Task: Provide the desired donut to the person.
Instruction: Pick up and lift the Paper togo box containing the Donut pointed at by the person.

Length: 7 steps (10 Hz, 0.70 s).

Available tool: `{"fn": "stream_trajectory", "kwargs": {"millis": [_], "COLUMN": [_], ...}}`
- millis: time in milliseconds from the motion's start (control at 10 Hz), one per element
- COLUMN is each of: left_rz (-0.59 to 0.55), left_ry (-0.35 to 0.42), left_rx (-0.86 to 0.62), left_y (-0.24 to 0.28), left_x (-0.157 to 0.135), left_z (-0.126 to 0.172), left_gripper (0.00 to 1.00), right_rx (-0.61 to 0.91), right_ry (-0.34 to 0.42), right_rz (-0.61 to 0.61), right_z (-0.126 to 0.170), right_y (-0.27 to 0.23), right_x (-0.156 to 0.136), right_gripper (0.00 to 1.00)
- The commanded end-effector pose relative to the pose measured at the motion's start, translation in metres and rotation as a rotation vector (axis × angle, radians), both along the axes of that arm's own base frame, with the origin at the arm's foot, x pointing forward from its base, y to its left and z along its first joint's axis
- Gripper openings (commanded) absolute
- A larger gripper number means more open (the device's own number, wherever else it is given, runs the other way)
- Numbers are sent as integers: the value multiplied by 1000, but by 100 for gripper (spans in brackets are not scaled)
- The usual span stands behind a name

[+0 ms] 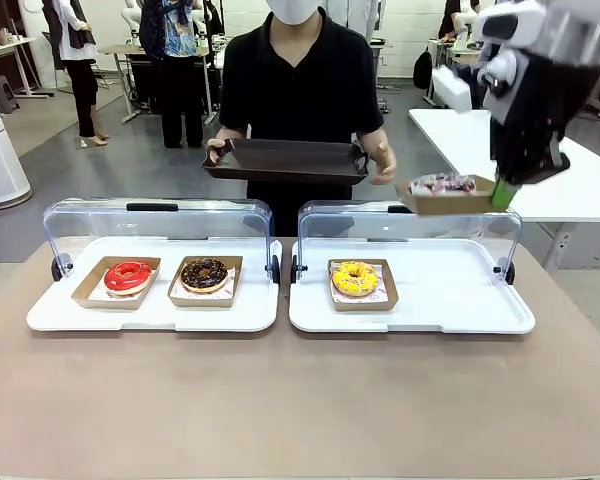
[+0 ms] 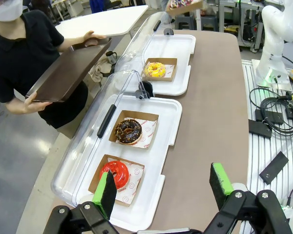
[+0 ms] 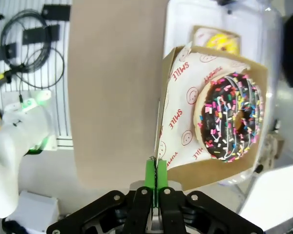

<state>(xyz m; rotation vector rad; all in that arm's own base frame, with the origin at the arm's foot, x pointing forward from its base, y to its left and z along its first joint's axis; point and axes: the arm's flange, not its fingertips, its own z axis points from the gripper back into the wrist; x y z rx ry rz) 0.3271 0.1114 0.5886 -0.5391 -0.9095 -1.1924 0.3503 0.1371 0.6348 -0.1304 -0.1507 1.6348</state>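
Above the worktop's (image 1: 280, 400) far-right corner, R gripper (image 1: 500, 192) fingers pinch sprinkle-donut box (image 1: 442, 197), lifted but not yet on tray (image 1: 285, 160) the person (image 1: 295, 75) holds; L gripper (image 2: 163, 187) fingers wide.

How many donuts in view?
4: red donut and chocolate donut in left tray, yellow donut in right tray, sprinkled donut in a box held by the right tool.

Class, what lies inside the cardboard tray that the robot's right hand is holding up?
A sprinkled chocolate donut on printed paper. The tray floor beneath them is covered.
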Motion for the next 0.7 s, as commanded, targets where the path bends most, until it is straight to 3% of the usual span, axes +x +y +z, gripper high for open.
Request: {"fn": "stream_trajectory", "kwargs": {"millis": [0, 300, 400, 600], "left_rz": [-4, -4, -4, -4], "left_ry": [-3, -3, -3, -3], "left_rx": [-5, -5, -5, -5], "left_y": [0, 0, 0, 0], "left_x": [0, 0, 0, 0], "left_z": [1, 1, 1, 1], "left_gripper": [100, 100, 100, 100], "right_rx": [4, 29, 25, 25], "right_ry": [-5, 17, -9, -9], "right_rz": [-73, -46, -56, -56], "right_z": [14, 7, 18, 18], "right_y": [7, 9, 7, 7], "right_x": [25, 45, 30, 30], "right_gripper": [0, 0, 0, 0]}}
